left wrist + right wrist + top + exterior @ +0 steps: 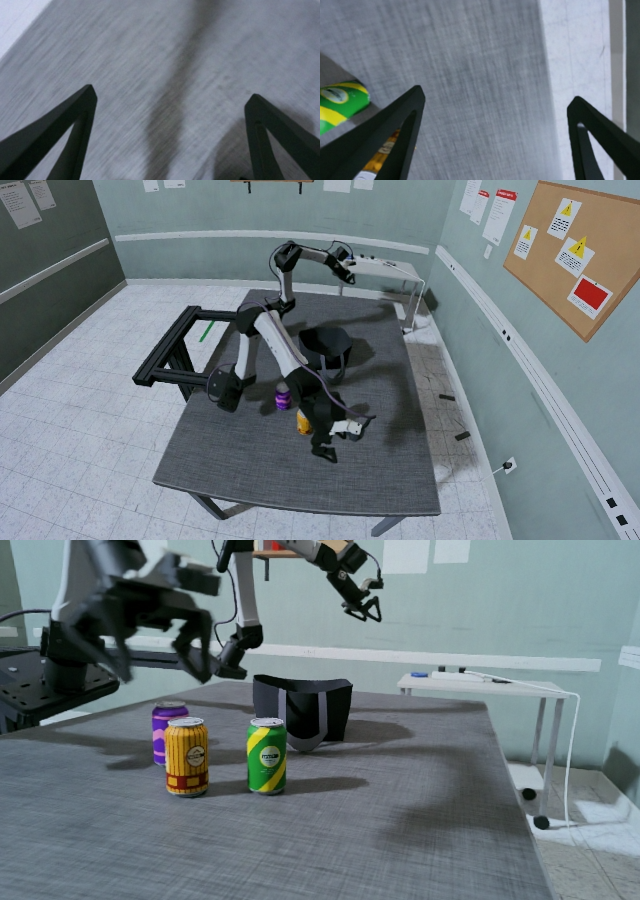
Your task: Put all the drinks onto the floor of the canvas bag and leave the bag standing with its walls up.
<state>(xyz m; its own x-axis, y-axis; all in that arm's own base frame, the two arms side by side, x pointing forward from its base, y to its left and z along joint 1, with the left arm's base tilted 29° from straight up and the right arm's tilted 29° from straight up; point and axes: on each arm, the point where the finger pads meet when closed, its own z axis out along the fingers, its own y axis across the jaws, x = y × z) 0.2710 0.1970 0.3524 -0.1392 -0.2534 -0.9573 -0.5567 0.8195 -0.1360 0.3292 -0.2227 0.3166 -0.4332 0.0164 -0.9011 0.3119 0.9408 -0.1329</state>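
On the worktop (225, 460) (350, 840) (121, 60) (481, 60), the green can (266, 757) (344, 100) stands upright, bagward of your right fingers (345, 446) (166, 677), which are spread, empty and nearer it. Your left fingers (350, 281) (371, 619), also spread, hang across the canvas bag (337, 357) (302, 710) from it.
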